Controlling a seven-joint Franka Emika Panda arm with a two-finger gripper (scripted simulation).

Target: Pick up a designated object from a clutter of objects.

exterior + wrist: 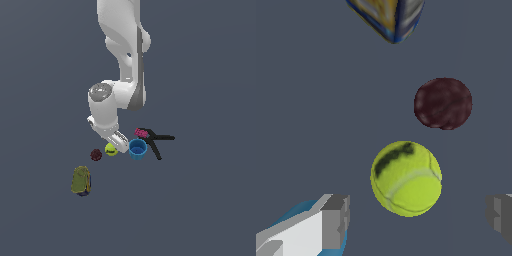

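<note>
The tool (418,215) hangs released above the tennis ball (406,178), which lies between the dark red ball (443,103) and blue cup (137,148) (close neighbours); a finger may clip either while descending.

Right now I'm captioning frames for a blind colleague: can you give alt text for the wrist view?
A yellow-green tennis ball with a dark mark lies on a grey floor, ahead of the open tool, not yet between its fingers. A dark red ball sits just beyond it, a bag's corner farther off, and a blue cup shows behind one finger.
</note>
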